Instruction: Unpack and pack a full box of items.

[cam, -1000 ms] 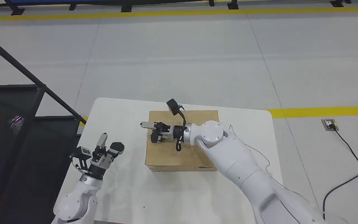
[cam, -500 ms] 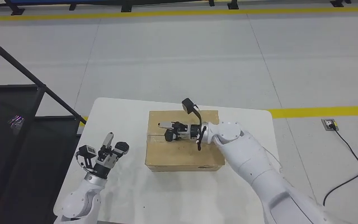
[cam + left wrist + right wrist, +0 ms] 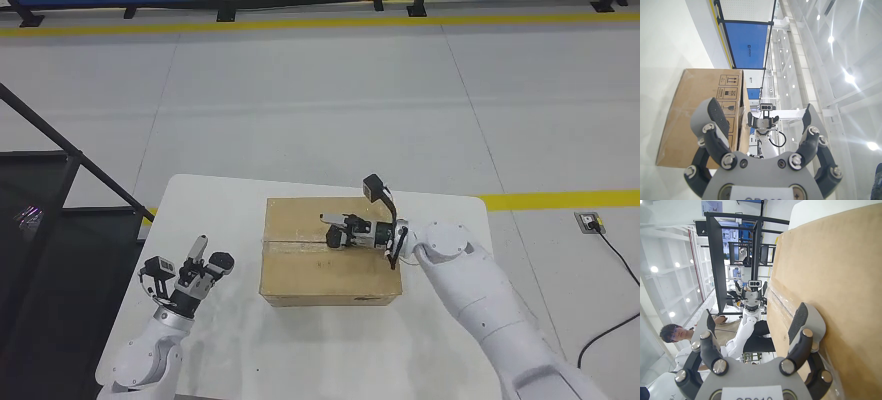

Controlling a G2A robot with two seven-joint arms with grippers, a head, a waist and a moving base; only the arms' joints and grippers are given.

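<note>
One closed cardboard box sits at the middle of the tabletop, with clear tape along its top seam. The right gripper lies sideways just above the box's top by that seam, jaws wide and empty. The left gripper hangs near the tabletop's left edge, beside the box, jaws wide and empty.
</note>
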